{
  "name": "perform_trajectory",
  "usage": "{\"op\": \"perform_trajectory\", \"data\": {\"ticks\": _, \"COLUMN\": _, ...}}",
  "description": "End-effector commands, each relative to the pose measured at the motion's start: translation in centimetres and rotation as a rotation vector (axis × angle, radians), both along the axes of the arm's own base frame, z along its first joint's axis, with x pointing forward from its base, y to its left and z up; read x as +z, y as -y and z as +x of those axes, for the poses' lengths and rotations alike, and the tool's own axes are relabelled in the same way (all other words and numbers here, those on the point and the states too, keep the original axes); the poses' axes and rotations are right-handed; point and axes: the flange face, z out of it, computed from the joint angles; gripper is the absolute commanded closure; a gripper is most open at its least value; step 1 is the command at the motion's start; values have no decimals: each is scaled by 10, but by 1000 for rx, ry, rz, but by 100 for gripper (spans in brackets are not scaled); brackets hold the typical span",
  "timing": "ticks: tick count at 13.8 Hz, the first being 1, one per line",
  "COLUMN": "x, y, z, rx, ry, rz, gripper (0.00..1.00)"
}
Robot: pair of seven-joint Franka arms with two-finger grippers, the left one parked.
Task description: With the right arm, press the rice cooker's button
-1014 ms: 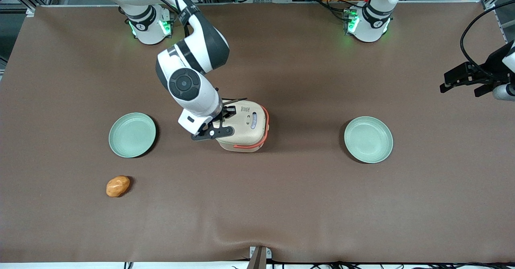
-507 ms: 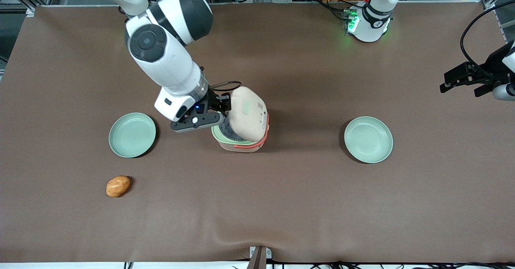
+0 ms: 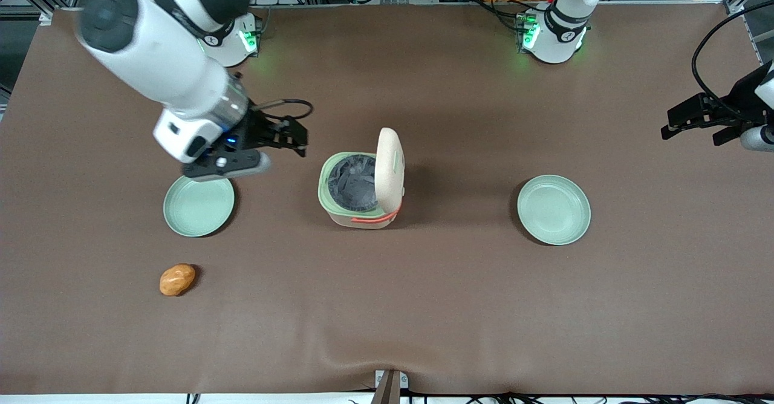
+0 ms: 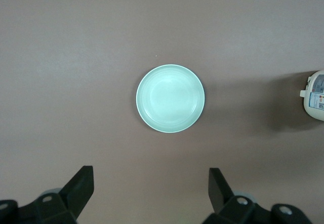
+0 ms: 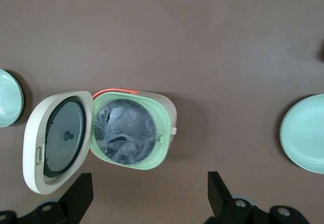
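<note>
- Rice cooker is sitting at the middle of the front view frame on the brown table, with its lid standing upright and the grey inner pot showing inside the pale green rim.
- I am reading the button as already pressed, since the lid is open; I cannot pick the button out for certain on the raised lid.
- I am seeing the right arm filling the upper left of the front view, with its gripper hanging apart from the cooker, above the table and near a green plate.
- I am seeing the fingers spread wide in the right wrist view, holding nothing.
- I am judging the cooker light, stiff plastic, smooth and likely to slide under a sideways shove.
- I am thinking any further contact should come straight down on the body, not on the hinged lid, which would swing.
- I am also noting a second plate toward the parked arm's end, and an orange bread roll in the lower left.
</note>
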Motion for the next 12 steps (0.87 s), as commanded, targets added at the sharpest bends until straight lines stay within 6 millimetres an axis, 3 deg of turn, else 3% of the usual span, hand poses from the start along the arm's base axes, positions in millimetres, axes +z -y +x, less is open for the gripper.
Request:
{"op": "perform_trajectory", "data": {"ticks": 1, "x": 36, "y": 51, "z": -18, "rx": -16, "ry": -23, "rz": -14, "gripper": 0}}
{"op": "perform_trajectory", "data": {"ticks": 7, "x": 61, "y": 176, "z": -23, "rx": -77, "ry": -56, "rz": -157, "gripper": 0}}
{"op": "perform_trajectory", "data": {"ticks": 12, "x": 52, "y": 236, "z": -23, "rx": -25, "ry": -105, "rz": -211, "gripper": 0}}
